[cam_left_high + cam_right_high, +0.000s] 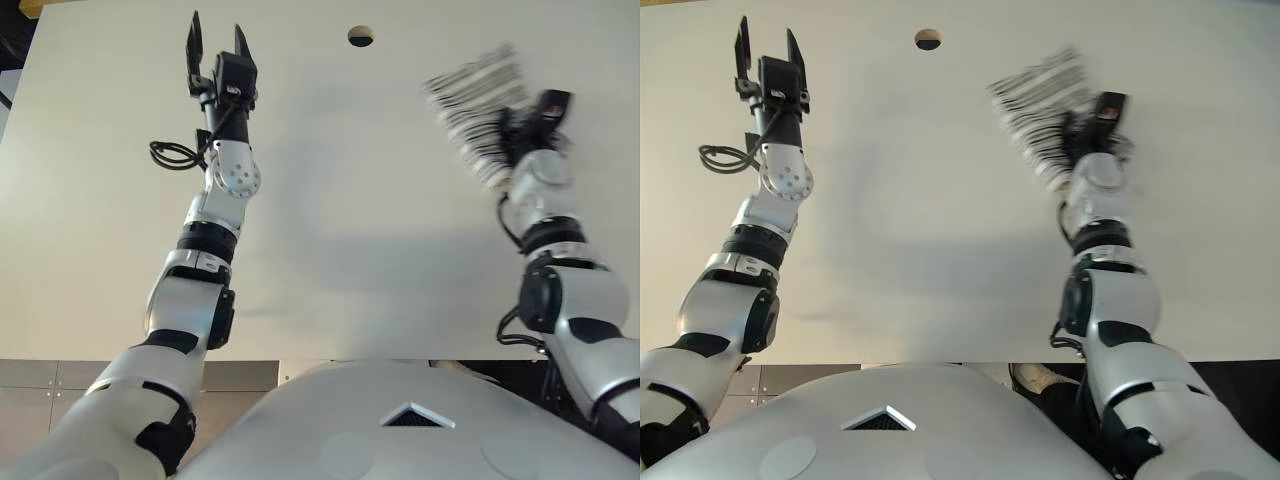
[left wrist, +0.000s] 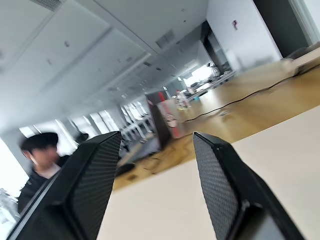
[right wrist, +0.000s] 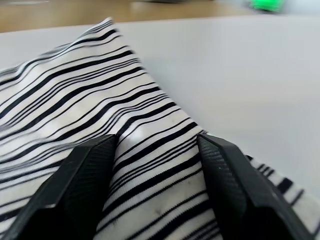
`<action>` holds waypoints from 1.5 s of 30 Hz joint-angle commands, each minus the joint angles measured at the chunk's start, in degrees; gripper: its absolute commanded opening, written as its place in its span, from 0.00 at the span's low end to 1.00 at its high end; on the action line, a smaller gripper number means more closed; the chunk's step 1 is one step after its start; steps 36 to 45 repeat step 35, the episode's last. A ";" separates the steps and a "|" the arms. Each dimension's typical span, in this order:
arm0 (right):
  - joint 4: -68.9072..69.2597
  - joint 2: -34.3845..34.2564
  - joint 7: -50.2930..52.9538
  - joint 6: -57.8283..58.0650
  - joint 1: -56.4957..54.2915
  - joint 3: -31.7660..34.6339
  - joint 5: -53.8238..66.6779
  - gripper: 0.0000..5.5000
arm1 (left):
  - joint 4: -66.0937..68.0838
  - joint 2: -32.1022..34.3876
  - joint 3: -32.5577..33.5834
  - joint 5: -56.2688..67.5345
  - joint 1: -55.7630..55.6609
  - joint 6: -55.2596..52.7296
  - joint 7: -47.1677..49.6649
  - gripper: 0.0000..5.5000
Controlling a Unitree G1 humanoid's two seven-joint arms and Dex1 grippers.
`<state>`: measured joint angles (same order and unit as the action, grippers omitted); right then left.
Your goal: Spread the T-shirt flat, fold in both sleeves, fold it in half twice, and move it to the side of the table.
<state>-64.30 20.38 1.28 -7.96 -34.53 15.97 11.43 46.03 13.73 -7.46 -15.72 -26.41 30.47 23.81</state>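
The robot's right claw [image 3: 156, 142] pinches the bunched, striped T-shirt [image 1: 472, 92] over the right side of the pale counter [image 1: 350, 230], apparently carrying the garment aside as the task's last step. Farther out, the left claw [image 1: 216, 32] hangs spread and empty, seemingly kept clear. A round hole [image 1: 361, 37] marks the counter's far edge.

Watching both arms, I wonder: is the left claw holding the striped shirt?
No, the left gripper stands open and empty, apart from the striped T-shirt.
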 commanded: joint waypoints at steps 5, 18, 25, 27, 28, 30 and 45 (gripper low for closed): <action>-3.17 4.98 8.85 -8.38 1.11 8.21 2.57 0.54 | -21.91 -8.12 0.22 7.57 13.52 3.52 -8.29 0.48; 40.03 -7.48 23.45 -33.76 16.44 -7.66 -27.34 0.54 | -20.53 -15.30 -1.27 4.89 9.24 9.91 -9.35 0.48; 53.05 -15.96 24.53 -32.47 19.09 -17.46 -39.40 0.54 | -16.19 -19.04 -6.72 -0.28 5.51 18.87 -10.46 0.48; 50.58 -16.34 24.16 -32.32 17.03 -18.71 -39.77 0.54 | -12.97 -19.06 -4.97 0.47 2.04 19.94 -9.30 0.48; 48.86 -16.35 23.85 -32.05 15.87 -19.07 -39.50 0.54 | -11.16 -18.79 -3.76 1.27 0.13 20.40 -9.00 0.48; 45.39 -15.90 23.81 -31.98 13.54 -19.22 -38.81 0.54 | -7.00 -18.49 -2.17 3.55 -3.25 21.49 -10.13 0.52; 38.90 -14.61 22.73 -33.60 8.93 -19.51 -37.09 0.70 | 0.65 -18.41 2.31 4.26 -7.61 24.64 -6.43 0.65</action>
